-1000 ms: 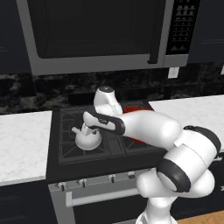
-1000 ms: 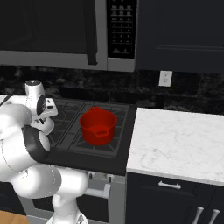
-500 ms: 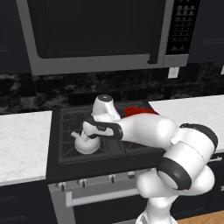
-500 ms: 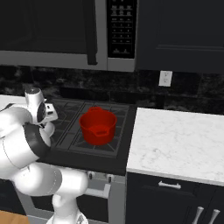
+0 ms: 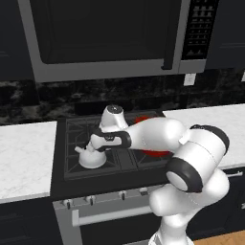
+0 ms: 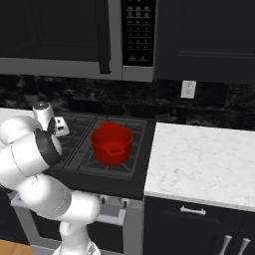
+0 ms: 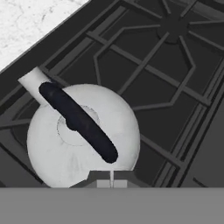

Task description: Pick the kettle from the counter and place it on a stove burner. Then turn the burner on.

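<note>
White marble-look countertop slab (image 5: pixel 24 153) fills the left of your left base view, its faint grey veining running up to the edge of the black cooktop (image 5: pixel 62 184). Just right of that edge you find the small squat white-grey glossy kettle (image 5: pixel 91 158), sitting on the front left black cast-iron grated burner (image 5: pixel 76 165), spout pointing toward the counter. From the hand view you look straight down on the kettle (image 7: pixel 83 140): its dark arched handle (image 7: pixel 78 122) runs diagonally over the lid, the short spout (image 7: pixel 33 81) points to the upper left, and the grate bars (image 7: pixel 166 78) spread out around it.

Moving right, the 2-finger gripper (image 5: pixel 95 143) hangs just above the kettle at the end of the white arm. Its fingertips barely show at the bottom of the hand view, so you cannot tell whether they are spread or pressed together, or whether they touch the handle.

Further right, in your right base view, the red 2-handled pot (image 6: pixel 112 143) stands on a burner right of the kettle's. Small silver knobs (image 5: pixel 122 195) line the cooktop front. Beyond the pot, a second stretch of white counter (image 6: pixel 199 164) continues to the right.
</note>
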### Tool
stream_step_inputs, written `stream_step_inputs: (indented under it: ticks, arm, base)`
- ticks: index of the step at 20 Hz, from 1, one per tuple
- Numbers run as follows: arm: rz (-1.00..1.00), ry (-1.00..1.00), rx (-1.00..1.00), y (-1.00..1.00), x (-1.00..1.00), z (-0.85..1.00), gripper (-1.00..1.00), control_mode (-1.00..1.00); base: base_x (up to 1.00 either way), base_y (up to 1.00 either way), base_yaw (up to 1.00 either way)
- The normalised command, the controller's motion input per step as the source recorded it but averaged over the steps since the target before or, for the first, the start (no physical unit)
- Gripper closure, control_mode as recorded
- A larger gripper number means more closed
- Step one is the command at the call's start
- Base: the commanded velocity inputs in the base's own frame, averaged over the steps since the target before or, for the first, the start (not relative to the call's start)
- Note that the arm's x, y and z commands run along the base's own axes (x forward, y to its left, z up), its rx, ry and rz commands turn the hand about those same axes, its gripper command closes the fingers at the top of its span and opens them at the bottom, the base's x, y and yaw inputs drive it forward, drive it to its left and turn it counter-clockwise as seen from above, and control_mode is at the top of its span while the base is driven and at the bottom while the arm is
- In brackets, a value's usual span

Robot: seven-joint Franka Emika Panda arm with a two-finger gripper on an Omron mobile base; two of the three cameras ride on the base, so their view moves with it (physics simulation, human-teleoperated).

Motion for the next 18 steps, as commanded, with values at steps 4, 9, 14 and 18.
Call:
stream_step_inputs:
  ticks: [4, 9, 14, 18]
  arm:
    - [0.00, 0.00, 0.01, 0.00, 0.00, 0.00, -1.00, -1.00]
    - [0.00, -0.15, 0.00, 0.03, -0.39, 0.61, -1.00, -1.00]
    - [0.00, -0.29, 0.00, 0.22, -0.86, 0.68, -1.00, -1.00]
    - [-0.05, -0.39, 0.00, 0.63, -1.00, 0.00, -1.00, -1.00]
  base:
    - [0.00, 0.00, 0.00]
    - [0.00, 0.00, 0.00]
    - [0.00, 0.00, 0.00]
    - [0.00, 0.00, 0.00]
